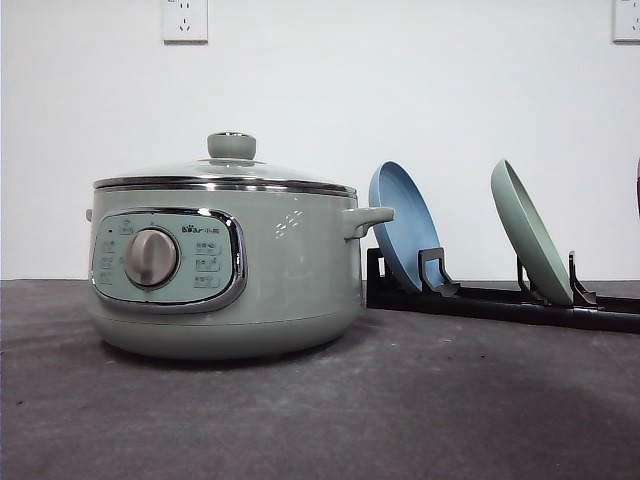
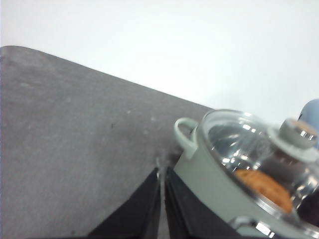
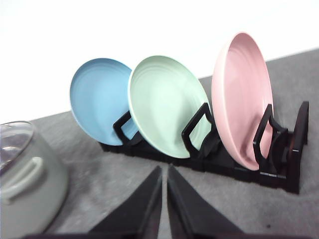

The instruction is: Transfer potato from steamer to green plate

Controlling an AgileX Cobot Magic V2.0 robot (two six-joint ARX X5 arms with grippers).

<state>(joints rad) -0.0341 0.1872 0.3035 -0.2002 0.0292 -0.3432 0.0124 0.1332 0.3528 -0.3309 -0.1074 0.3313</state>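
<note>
On the dark grey, slightly mottled counter [image 1: 400, 410], the large round sage-green steamer [image 1: 225, 270] stands at about 9 o'clock from the scene's centre in the front view. Its chrome-rimmed control panel with a silver dial [image 1: 151, 257] faces the camera, and its knobbed glass lid [image 1: 231, 160] sits closed on the chrome rim. In the left wrist view the orange-brown, rough-skinned potato [image 2: 264, 186] shows through the lid glass, lying inside the steamer under the lid knob [image 2: 297, 132]. The left tool [image 2: 163, 174] hangs over bare counter just beside the steamer's looped side handle [image 2: 185, 134]; its two black fingers stand nearly together with only a thin slit between them, and nothing is held.

At about 3 o'clock from the steamer, a black slotted rack [image 1: 500, 297] lies along the back of the counter. The round blue plate [image 1: 402, 225] stands on edge in the rack's first slot, just beyond the steamer's right handle. The round pale mint-green plate [image 1: 530, 232] stands tilted on edge in the next slot, apart from the blue one. The right wrist view shows a round pink plate [image 3: 241, 97] upright in a further slot beside the green one. The right tool [image 3: 164, 172] hovers over the counter in front of the rack, its black fingers also nearly closed with a narrow gap, gripping nothing.
</note>
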